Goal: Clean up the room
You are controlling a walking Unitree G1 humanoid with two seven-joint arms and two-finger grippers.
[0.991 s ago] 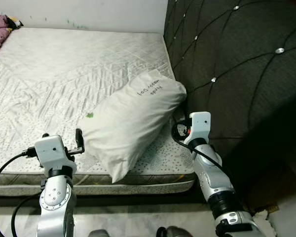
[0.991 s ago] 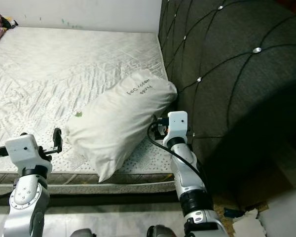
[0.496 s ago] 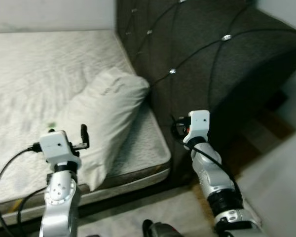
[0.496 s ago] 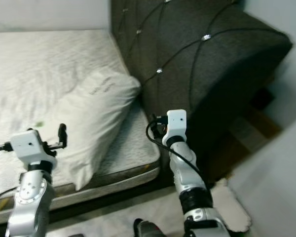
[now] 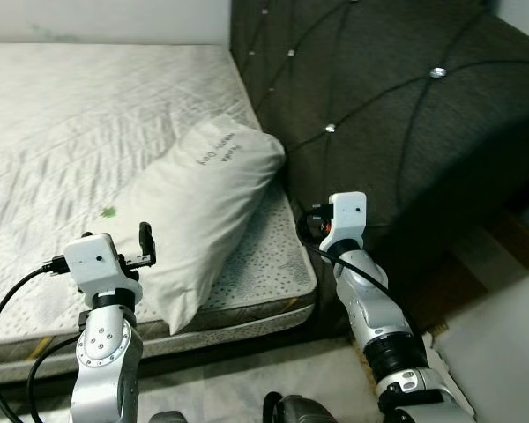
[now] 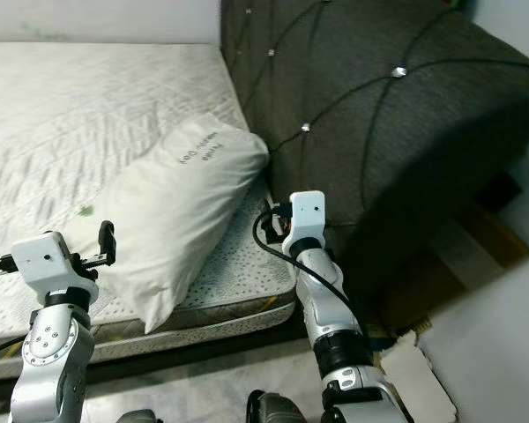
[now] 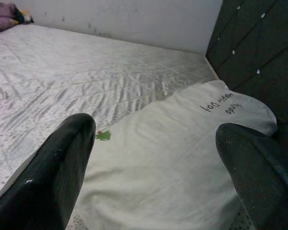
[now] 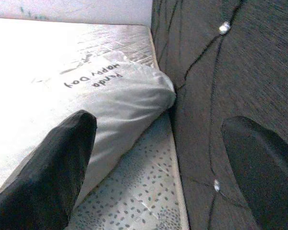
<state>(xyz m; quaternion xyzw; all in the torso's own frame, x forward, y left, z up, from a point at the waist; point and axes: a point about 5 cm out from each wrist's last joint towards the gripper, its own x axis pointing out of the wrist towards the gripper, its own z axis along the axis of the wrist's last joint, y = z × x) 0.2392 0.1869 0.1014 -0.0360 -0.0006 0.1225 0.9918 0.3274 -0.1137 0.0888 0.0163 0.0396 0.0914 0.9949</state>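
A white pillow point(image 5: 198, 211) with dark handwriting lies slanted on the bare quilted mattress point(image 5: 79, 115), its far end against the dark tufted headboard point(image 5: 379, 106). A small green mark is on the pillow near its edge. My left gripper point(image 5: 142, 247) is raised at the pillow's near corner, open, nothing between its fingers point(image 7: 62, 163). My right gripper point(image 5: 306, 226) hovers by the mattress corner next to the headboard, open and holding nothing, fingers point(image 8: 53, 167) spread toward the pillow's far end.
Purple cloth point(image 7: 2, 23) is bunched at the mattress's far corner by the wall. The headboard blocks the right side. A crumpled white thing point(image 6: 414, 370) lies on the floor at its foot. Pale floor point(image 5: 238, 388) runs along the bed's near edge.
The whole picture has swung right and partly back, so the camera moved. Pillow and mattress keep the same places relative to each other, but both open grippers have shifted right relative to them.
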